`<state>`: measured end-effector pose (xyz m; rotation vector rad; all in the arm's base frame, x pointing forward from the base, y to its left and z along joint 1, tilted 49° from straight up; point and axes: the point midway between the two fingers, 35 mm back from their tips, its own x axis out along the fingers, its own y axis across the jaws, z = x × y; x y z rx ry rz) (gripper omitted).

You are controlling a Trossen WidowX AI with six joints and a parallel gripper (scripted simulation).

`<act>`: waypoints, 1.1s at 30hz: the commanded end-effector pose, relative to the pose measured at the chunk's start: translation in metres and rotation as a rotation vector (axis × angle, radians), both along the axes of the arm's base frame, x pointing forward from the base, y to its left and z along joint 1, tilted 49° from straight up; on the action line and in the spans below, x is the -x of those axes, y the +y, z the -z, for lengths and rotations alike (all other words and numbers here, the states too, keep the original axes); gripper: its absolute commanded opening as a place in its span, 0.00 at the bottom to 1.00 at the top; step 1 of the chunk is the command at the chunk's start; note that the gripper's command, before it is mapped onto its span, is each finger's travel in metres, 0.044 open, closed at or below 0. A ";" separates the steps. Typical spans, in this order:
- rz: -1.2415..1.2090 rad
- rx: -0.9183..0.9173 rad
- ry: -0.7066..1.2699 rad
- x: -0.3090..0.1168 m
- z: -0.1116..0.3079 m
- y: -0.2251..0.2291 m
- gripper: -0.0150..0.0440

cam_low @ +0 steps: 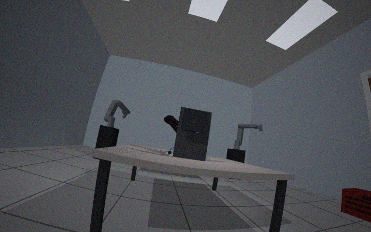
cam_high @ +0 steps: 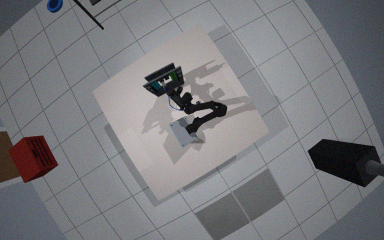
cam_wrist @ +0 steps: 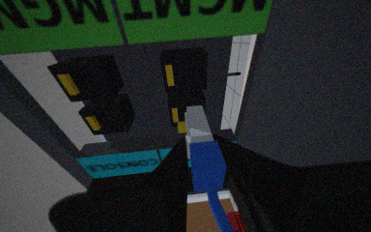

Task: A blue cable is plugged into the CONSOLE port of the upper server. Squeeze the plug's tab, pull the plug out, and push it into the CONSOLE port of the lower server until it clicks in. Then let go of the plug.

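Note:
My gripper (cam_wrist: 198, 141) is shut on the blue plug (cam_wrist: 208, 165), whose clear tip points at the port panel. The tip overlaps the lower edge of the lower right black port (cam_wrist: 186, 99) in the wrist view; whether it is inside a port cannot be told. The blue cable (cam_wrist: 219, 213) (cam_high: 169, 102) trails from the plug. Three other black ports with yellow marks show, one of them at the upper right (cam_wrist: 189, 65). A teal CONSOLE label (cam_wrist: 120, 165) lies below them and green MGMT labels (cam_wrist: 52, 34) above. The fingers partly hide the teal strip.
The dark server rack (cam_high: 158, 95) (cam_low: 193, 149) stands upright on the table (cam_high: 122, 118) (cam_low: 239, 169). A small black block (cam_low: 169, 152) (cam_high: 198, 102) sits near the cable. The arm's grey base plate (cam_high: 179, 133) is on the table. A red box (cam_high: 27, 157) stands off to the side.

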<state>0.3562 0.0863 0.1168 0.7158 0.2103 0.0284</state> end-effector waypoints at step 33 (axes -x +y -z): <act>-0.009 0.001 -0.009 -0.001 0.000 0.001 0.25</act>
